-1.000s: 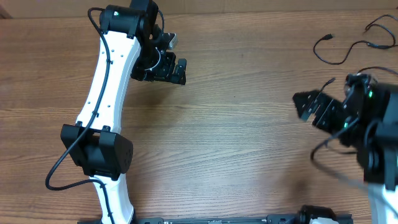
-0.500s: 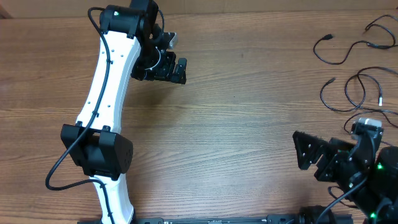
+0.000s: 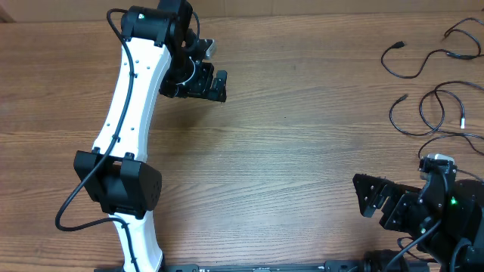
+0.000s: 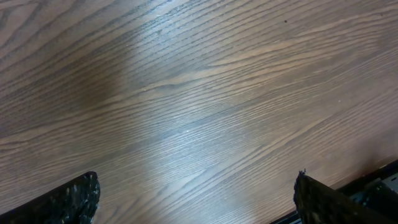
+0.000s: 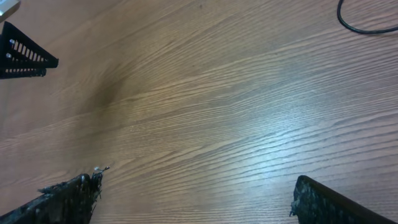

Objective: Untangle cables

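Note:
Several thin black cables lie as separate loose curls at the table's far right: one, one by the corner and a looped one. My right gripper hangs open near the front edge, well below them and touching none. In the right wrist view, the right gripper has only bare wood between its fingers, and a curve of black cable shows at the top right. My left gripper is open over the far left; in its wrist view the left gripper is empty.
The wooden table carries nothing else between the two arms. The white left arm stretches from its black base joint toward the back. A black ribbed part shows at the top left of the right wrist view.
My right arm has pulled back from beside the cables toward the front edge, uncovering the looped cable. The left arm has not moved.

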You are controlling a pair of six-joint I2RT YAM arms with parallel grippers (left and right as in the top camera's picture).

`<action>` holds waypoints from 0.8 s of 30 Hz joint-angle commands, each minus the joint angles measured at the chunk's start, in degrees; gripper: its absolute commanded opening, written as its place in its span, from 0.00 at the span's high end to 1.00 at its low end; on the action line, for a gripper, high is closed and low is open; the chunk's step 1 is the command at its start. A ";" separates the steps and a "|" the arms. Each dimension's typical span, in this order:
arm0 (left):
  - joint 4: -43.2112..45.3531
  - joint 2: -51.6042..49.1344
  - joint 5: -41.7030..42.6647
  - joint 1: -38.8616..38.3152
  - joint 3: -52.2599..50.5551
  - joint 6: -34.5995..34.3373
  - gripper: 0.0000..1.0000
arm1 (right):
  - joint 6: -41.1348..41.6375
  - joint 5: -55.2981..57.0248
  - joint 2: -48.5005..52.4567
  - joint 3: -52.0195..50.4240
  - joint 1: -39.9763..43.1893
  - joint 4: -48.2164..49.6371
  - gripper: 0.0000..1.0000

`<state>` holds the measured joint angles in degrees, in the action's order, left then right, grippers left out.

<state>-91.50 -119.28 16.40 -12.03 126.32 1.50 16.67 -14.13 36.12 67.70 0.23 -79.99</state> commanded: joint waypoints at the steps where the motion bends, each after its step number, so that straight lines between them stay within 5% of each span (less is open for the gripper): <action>1: 0.09 0.13 -0.44 -0.37 1.01 0.70 0.00 | -0.28 0.46 0.00 -0.24 -0.50 -0.09 0.00; 13: 0.09 0.13 -0.44 -0.37 1.01 0.70 0.00 | -5.03 2.64 -0.79 -1.29 -0.55 2.01 0.00; 24: 0.11 0.13 -0.44 -0.37 1.01 0.70 0.00 | -6.97 2.56 -11.08 -21.97 -0.55 26.58 0.00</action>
<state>-91.50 -119.28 16.23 -12.03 126.32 1.50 11.29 -11.79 28.56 50.78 -0.05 -57.47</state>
